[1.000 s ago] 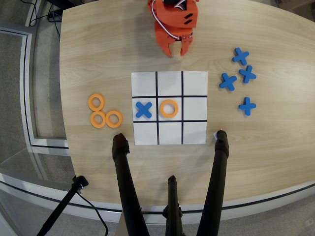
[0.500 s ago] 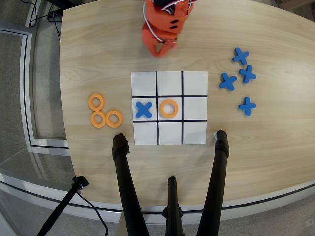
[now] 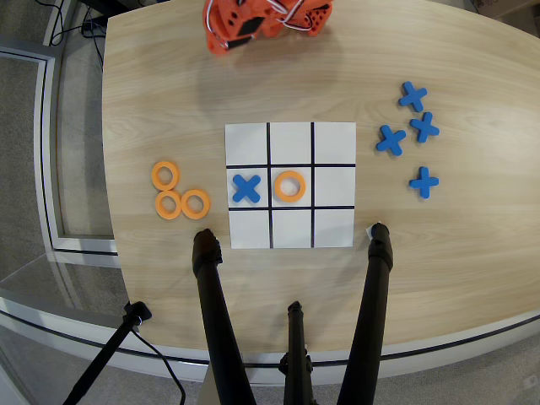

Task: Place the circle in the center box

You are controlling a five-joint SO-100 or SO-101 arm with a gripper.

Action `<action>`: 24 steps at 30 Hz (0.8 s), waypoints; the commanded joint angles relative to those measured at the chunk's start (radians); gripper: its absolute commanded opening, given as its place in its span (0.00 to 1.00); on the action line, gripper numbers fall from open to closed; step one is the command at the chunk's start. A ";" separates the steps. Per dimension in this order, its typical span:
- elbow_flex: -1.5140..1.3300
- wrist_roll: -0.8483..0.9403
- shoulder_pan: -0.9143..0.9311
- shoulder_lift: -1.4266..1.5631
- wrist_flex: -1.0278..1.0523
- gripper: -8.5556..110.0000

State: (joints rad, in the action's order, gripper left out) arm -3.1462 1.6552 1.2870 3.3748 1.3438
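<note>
In the overhead view an orange ring, the circle (image 3: 289, 186), lies flat inside the center box (image 3: 291, 205) of the white 3x3 grid sheet (image 3: 333, 143), and nothing touches it. The orange gripper (image 3: 217, 44) is at the far edge of the table, well up and left of the sheet, folded back and pointing left. Nothing shows between its fingers. From above its jaws are too foreshortened to read as open or shut.
A blue X (image 3: 245, 188) fills the grid cell left of the center. Three spare orange rings (image 3: 169, 204) lie left of the sheet and several blue X pieces (image 3: 411, 126) lie to the right. Black tripod legs (image 3: 211, 287) rise over the near table edge.
The arm has swung left and drawn back toward the far table edge, away from the sheet. The ring, the blue X and the spare pieces have stayed put.
</note>
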 commanded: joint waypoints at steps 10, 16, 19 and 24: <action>-0.057 -0.005 0.360 0.020 0.006 0.07; -0.057 -0.005 0.299 0.018 0.006 0.07; -0.057 -0.005 0.299 0.018 0.006 0.07; -0.057 -0.005 0.299 0.018 0.006 0.07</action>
State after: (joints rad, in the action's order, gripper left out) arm -3.1462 1.6552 1.5831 3.3748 1.3438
